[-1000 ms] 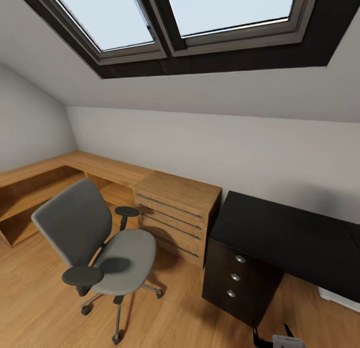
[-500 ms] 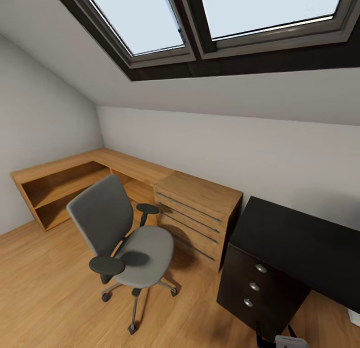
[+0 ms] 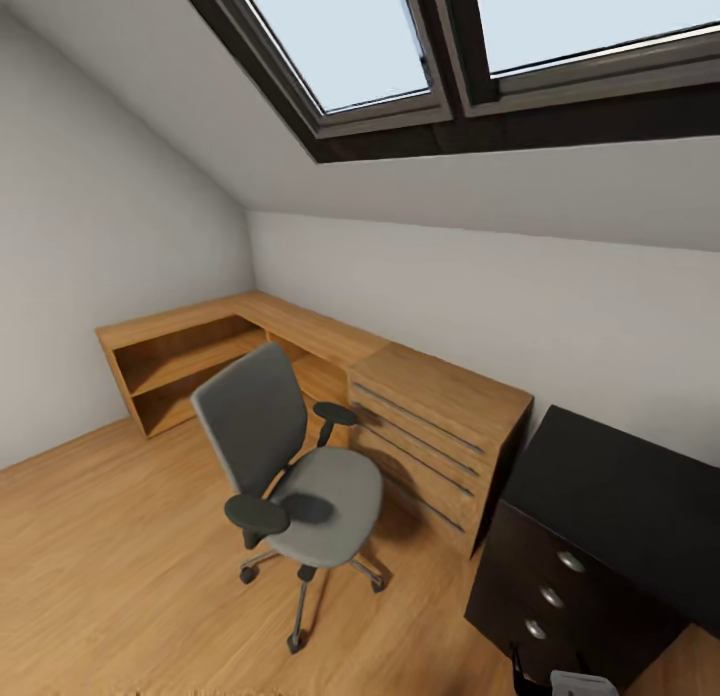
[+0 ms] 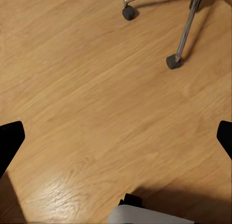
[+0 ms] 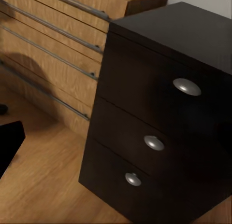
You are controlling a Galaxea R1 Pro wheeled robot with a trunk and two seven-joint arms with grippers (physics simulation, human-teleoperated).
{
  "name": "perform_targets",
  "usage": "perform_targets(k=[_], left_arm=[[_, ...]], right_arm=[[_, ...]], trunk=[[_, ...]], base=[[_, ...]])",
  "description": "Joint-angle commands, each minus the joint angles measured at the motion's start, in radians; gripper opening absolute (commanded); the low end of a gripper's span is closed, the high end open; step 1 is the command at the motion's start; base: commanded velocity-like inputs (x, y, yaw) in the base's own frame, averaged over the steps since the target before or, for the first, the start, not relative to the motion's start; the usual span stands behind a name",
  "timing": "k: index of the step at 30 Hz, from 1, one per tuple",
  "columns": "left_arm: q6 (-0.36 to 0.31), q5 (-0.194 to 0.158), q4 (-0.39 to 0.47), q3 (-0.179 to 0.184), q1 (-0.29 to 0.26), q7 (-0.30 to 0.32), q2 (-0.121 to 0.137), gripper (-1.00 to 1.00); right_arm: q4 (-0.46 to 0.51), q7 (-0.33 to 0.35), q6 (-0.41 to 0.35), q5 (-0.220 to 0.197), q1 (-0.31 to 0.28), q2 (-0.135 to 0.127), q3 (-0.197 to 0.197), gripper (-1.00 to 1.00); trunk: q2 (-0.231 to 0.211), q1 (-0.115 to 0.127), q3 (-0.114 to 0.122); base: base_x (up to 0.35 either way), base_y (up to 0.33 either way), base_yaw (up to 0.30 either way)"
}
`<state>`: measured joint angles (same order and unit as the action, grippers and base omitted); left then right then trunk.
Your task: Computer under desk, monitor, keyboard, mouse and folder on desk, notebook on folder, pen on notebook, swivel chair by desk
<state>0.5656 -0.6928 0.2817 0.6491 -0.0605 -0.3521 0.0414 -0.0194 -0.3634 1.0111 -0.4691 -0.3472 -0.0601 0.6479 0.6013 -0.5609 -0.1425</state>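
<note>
We note the swivel chair (image 3: 300, 476) standing left of the desk (image 3: 590, 536); the left tool (image 4: 116, 137) is spread open, the right tool's state we cannot tell.

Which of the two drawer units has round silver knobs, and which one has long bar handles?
The black drawer unit of the desk has round silver knobs; the light-wood cabinet beside it has long bar handles.

left gripper fingers (image 4: 9, 142): matte black, blunt | right gripper finger (image 5: 8, 139): black | body part (image 3: 580, 684): light grey, black prongs
</note>
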Motion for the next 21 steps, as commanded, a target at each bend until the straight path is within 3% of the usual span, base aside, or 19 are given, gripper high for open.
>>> perform_targets(k=[1, 6, 11, 21], left_arm=[[0.002, -0.004, 0.001, 0.008, -0.001, -0.008, 0.001, 1.0], [0.009, -0.004, 0.002, 0.007, -0.001, -0.008, 0.0, 1.0], [0.069, -0.004, 0.002, 0.006, -0.001, -0.008, -0.001, 1.0], [0.081, 0.0, 0.022, 0.021, -0.001, -0.012, -0.032, 1.0]], right_arm=[[-0.002, -0.005, 0.003, -0.003, -0.001, 0.0, 0.009, 1.0], [-0.002, -0.005, 0.003, -0.002, -0.001, 0.0, 0.009, 1.0], [-0.002, -0.005, 0.003, -0.001, -0.001, -0.005, 0.011, 1.0], [-0.002, -0.006, 0.001, -0.004, -0.001, -0.016, 0.007, 1.0]], trunk=[[0.002, 0.0, -0.002], [0.002, 0.0, -0.002], [0.002, 0.0, -0.002], [0.002, 0.0, -0.002]], base=[[-0.09, 0.124, 0.282], [-0.086, 0.099, 0.282], [-0.012, 0.014, 0.282], [-0.001, 0.001, 0.282]])
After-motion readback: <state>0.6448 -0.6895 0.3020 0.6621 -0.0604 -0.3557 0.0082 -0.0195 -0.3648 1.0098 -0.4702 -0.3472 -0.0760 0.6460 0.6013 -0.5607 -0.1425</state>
